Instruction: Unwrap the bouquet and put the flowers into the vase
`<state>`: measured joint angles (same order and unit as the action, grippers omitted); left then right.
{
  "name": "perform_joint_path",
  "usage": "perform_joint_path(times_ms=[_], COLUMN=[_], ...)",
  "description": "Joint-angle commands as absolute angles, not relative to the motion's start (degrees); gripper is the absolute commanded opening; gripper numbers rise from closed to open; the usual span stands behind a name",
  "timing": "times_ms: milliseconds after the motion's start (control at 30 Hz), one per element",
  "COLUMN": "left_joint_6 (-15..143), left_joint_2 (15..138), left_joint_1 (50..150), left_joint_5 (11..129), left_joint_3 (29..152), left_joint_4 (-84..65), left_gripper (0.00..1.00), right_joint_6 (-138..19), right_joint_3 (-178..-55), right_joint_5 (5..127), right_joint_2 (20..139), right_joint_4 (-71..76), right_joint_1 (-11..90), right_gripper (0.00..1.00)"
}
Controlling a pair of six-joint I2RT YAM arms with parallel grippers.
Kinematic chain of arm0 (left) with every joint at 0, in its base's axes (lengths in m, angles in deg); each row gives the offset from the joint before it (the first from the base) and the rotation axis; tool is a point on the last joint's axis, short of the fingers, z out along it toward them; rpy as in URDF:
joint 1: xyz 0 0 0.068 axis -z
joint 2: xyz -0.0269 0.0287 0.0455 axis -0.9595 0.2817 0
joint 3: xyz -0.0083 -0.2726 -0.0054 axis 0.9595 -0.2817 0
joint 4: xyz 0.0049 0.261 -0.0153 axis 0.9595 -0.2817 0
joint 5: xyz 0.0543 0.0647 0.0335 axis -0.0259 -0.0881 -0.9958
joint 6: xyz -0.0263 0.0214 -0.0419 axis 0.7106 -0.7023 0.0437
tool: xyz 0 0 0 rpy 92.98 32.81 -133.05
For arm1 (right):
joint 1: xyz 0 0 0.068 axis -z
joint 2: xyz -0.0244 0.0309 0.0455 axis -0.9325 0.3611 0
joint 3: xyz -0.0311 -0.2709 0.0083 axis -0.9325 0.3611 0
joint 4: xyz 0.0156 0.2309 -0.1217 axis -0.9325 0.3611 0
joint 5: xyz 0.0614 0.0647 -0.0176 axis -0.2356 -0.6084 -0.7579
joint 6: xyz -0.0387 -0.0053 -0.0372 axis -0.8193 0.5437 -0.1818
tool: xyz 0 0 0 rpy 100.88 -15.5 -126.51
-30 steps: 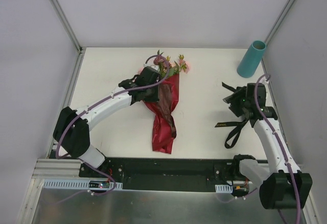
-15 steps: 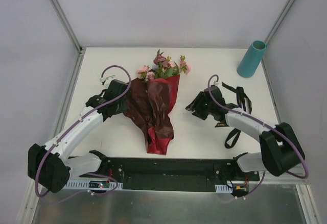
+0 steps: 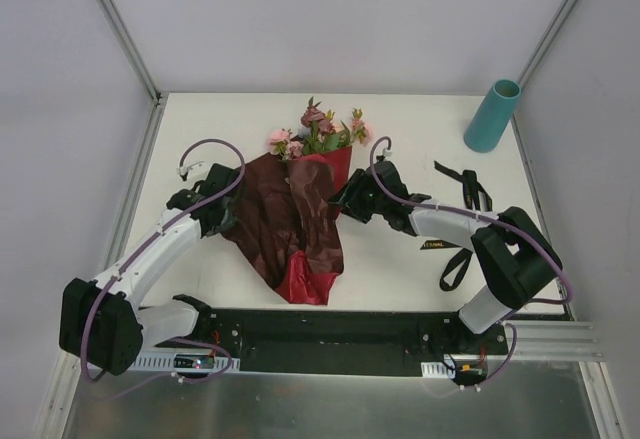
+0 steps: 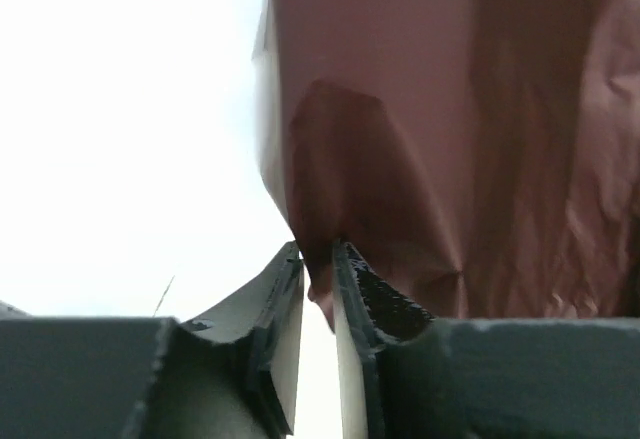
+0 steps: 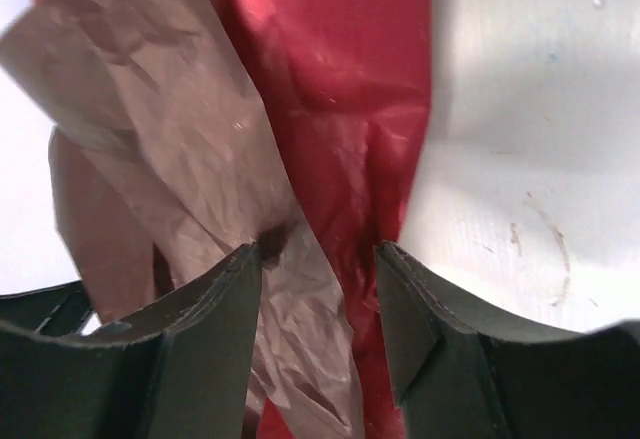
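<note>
The bouquet lies mid-table, its flowers (image 3: 320,131) pointing to the far side. Its maroon paper wrap (image 3: 285,224) is spread out to the left, with a brighter red fold on the right. My left gripper (image 3: 225,217) is at the sheet's left edge. In the left wrist view the left gripper (image 4: 318,249) stands a narrow slit open, with a corner of the wrap (image 4: 420,139) still in the gap. My right gripper (image 3: 345,199) is at the wrap's right edge, where the right gripper (image 5: 320,249) is open astride the crumpled paper (image 5: 330,139). The teal vase (image 3: 491,116) stands upright at the far right.
A black ribbon (image 3: 462,244) lies loose on the table right of the bouquet, under the right arm. Metal frame posts and white walls close in the table on the left, right and far sides.
The left gripper's jaws have parted slightly at the sheet's left edge. The right arm has swung left from the ribbon to the wrap's right edge.
</note>
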<state>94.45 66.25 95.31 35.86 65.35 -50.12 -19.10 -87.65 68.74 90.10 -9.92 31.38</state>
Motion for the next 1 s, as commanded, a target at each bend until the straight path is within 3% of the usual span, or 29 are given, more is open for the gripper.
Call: perform_joint_path(times_ms=[0,100,133,267,433,533,667,900,967], left_joint_6=[98.9,98.2,97.4,92.0,86.0,86.1,91.1,98.5,99.1], left_joint_2=[65.9,63.1,62.6,62.9,69.3,73.0,76.5,82.5,86.1], left_joint_1=[93.2,93.1,93.1,93.1,93.2,93.4,93.4,93.4,93.3], left_joint_5=[29.5,28.9,28.8,32.4,54.6,61.4,67.1,54.7,54.5], left_joint_3=[68.3,71.0,72.3,79.1,82.9,81.9,76.4,70.6,71.8], left_joint_4=[-56.5,-56.9,-56.8,-56.8,-54.4,-51.1,-44.2,-40.8,-40.9], left_gripper=[0.28,0.73,0.77,0.77,0.74,0.71,0.69,0.69,0.70], right_joint_6=[-22.1,-22.9,-22.6,-22.5,-23.2,-23.1,-22.7,-23.7,-24.6], right_joint_3=[-92.4,-93.9,-93.9,-94.6,-96.0,-97.0,-97.0,-96.5,-97.3], right_joint_5=[69.0,67.5,67.5,68.2,67.4,65.9,66.7,67.7,67.4], right_joint_2=[90.6,91.8,92.0,92.5,94.7,96.4,97.4,100.4,101.1], right_joint_4=[-12.8,-11.8,-12.0,-11.5,-11.3,-11.7,-12.5,-14.6,-15.4], right_joint_1=[31.4,31.4,31.4,31.1,31.1,31.0,31.0,31.4,31.6], right_gripper=[0.56,0.56,0.56,0.57,0.57,0.53,0.37,0.00,0.00])
